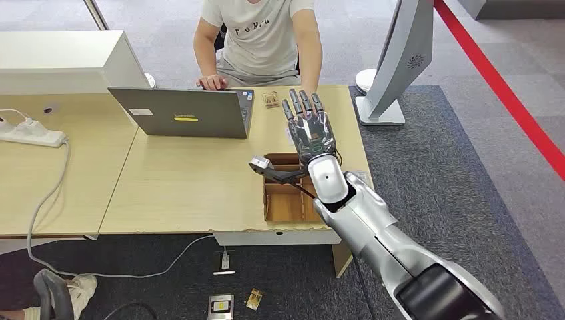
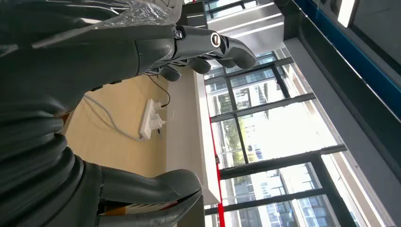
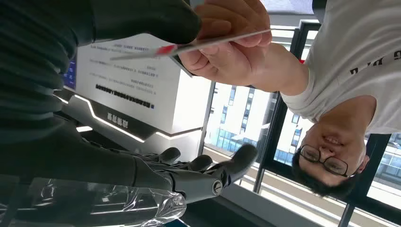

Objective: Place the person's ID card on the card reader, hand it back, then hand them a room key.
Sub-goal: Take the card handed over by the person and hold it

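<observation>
My right hand (image 1: 310, 130) reaches out over the far right of the table, its back up, fingers straight and spread toward the seated person (image 1: 260, 37). In the right wrist view the person's hand (image 3: 231, 56) holds a thin white card with a red mark (image 3: 198, 44) edge-on in front of my palm, close by my thumb (image 3: 142, 19). My fingers (image 3: 203, 175) stay apart from the card and grip nothing. My left hand (image 2: 94, 71) has loosely bent fingers and a wide gap to the thumb (image 2: 151, 184). A striped edge lies beside that thumb; I cannot tell what it is.
An open brown cardboard box (image 1: 283, 200) sits on the table under my right wrist. A grey laptop (image 1: 186, 113) stands before the person, with a small brown item (image 1: 270, 99) next to it. A power strip (image 1: 30, 133) lies at the left and a white monitor stand (image 1: 383, 107) at the right.
</observation>
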`<action>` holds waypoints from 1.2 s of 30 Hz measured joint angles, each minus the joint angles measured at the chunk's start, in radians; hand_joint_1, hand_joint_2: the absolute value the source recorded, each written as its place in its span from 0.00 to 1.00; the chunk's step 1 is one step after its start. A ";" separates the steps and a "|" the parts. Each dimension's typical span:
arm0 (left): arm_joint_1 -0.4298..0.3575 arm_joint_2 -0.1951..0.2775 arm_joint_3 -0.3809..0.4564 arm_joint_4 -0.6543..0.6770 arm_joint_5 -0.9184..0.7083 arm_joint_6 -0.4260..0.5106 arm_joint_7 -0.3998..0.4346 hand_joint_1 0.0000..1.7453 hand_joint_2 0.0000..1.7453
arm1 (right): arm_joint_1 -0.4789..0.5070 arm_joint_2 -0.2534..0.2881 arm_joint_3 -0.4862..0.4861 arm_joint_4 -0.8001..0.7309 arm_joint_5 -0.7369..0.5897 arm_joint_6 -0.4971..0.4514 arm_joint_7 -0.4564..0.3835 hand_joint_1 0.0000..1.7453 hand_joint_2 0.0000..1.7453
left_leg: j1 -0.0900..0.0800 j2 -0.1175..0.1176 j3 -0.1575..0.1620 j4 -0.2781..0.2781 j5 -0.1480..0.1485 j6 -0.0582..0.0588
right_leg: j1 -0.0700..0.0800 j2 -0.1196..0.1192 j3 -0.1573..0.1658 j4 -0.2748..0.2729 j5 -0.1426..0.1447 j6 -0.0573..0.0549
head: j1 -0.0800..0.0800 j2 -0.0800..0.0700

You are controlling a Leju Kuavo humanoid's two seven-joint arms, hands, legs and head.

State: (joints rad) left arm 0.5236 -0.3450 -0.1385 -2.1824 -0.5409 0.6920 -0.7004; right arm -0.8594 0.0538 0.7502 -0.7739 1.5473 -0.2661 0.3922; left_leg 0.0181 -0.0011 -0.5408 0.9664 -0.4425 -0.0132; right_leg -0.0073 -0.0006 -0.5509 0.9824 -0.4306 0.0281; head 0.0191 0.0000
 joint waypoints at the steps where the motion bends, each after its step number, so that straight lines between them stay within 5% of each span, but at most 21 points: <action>1: 0.000 0.000 0.001 0.000 0.001 0.000 0.000 0.00 1.00 | 0.000 0.000 0.000 0.002 0.000 0.000 0.000 1.00 1.00 | 0.000 0.000 0.000 0.000 0.000 0.000 | 0.000 0.000 0.000 0.000 0.000 0.000 | 0.000 0.000; 24: -0.007 -0.005 0.012 0.000 0.022 0.000 0.000 0.00 1.00 | 0.008 -0.027 -0.032 0.045 0.000 -0.026 0.000 1.00 1.00 | 0.000 0.000 0.000 0.000 0.000 0.000 | 0.000 0.000 0.000 0.000 0.000 0.000 | 0.000 0.000; 36: -0.005 -0.005 0.024 0.017 0.039 0.000 0.000 0.00 1.00 | 0.037 -0.158 -0.116 -0.042 -0.009 -0.004 0.037 1.00 1.00 | -0.001 0.000 0.001 0.001 0.000 0.001 | 0.000 0.000 0.000 -0.001 0.000 0.000 | 0.000 0.000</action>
State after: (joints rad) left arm 0.5181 -0.3502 -0.1143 -2.1657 -0.5019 0.6920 -0.7001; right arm -0.8222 -0.1042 0.6340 -0.8158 1.5381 -0.2706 0.4294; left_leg 0.0174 -0.0009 -0.5402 0.9672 -0.4430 -0.0125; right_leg -0.0075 -0.0005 -0.5510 0.9816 -0.4304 0.0282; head 0.0192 0.0000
